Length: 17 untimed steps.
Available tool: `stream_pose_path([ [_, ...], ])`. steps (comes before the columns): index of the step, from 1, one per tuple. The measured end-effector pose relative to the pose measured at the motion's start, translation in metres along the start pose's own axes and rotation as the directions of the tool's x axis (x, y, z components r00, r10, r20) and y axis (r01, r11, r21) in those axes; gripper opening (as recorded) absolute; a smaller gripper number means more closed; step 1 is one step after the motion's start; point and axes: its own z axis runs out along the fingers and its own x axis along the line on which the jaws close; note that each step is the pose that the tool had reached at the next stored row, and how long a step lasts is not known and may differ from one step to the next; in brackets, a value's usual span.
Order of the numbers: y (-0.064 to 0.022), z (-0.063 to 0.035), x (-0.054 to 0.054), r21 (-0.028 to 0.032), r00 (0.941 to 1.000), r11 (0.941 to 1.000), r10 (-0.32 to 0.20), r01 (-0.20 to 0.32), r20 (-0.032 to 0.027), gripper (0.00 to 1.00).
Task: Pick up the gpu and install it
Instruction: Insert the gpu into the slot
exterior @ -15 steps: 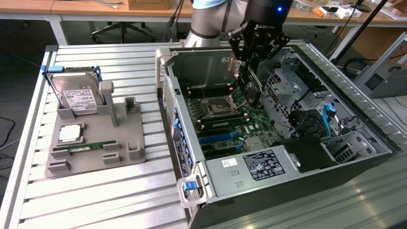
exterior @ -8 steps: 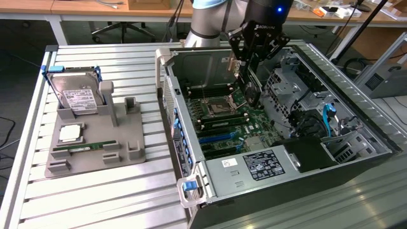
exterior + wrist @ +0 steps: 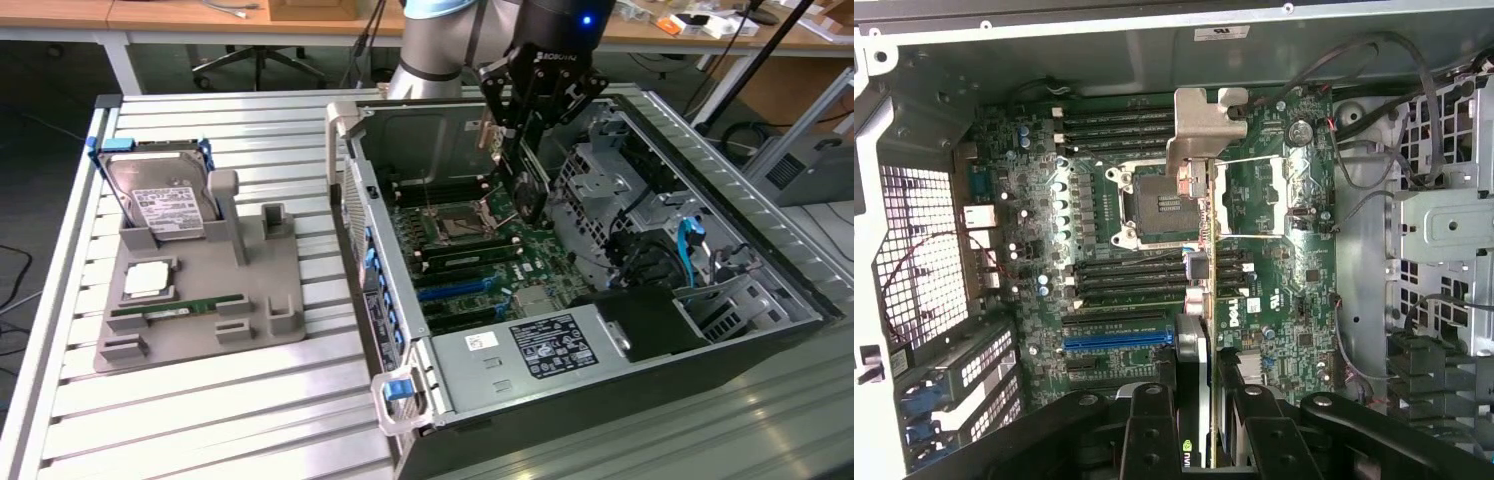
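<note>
1. The gpu (image 3: 1199, 370) is clamped edge-on between the two fingers of my pincer (image 3: 1209, 440), which grip its flat sides.
2. In the wrist view the card's silver end bracket (image 3: 1204, 125) points away from me, towards the far wall of the case.
3. The card hangs in the air above the motherboard (image 3: 1294, 290) and is not seated in any slot (its thin edge runs across the CPU socket (image 3: 1159, 205) and the dark memory slots).
4. The blue expansion slot (image 3: 1119, 340) lies just beside the card's line, nearer my fingers than the socket is.
5. From the exterior view, my pincer (image 3: 527, 140) reaches down into the open computer case (image 3: 441, 135), with the gpu (image 3: 530, 185) upright under it.
6. Well apart, at the exterior view's left, a grey holder (image 3: 200, 300) sits on the slatted worktop (image 3: 200, 410).
7. On that holder a hard drive (image 3: 160, 200) in a blue frame stands leaning, and a green memory stick (image 3: 180, 308) lies flat in front of it.
</note>
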Motion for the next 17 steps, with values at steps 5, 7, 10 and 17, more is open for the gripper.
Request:
stream_pose_path([
  [5,0.0,0.0,-0.0001,-0.0008,0.9996,0.9996,-0.027,0.027,0.0013,0.27],
  [7,0.0,0.0,-0.0002,-0.0017,0.9989,0.9989,-0.047,0.047,0.0024,0.27],
  [10,0.0,0.0,-0.0006,-0.0035,0.9959,0.9959,-0.091,0.091,0.0047,0.27],
  [17,0.0001,0.0,-0.0011,-0.0057,0.9839,0.9839,-0.178,0.178,0.0095,0.27],
])
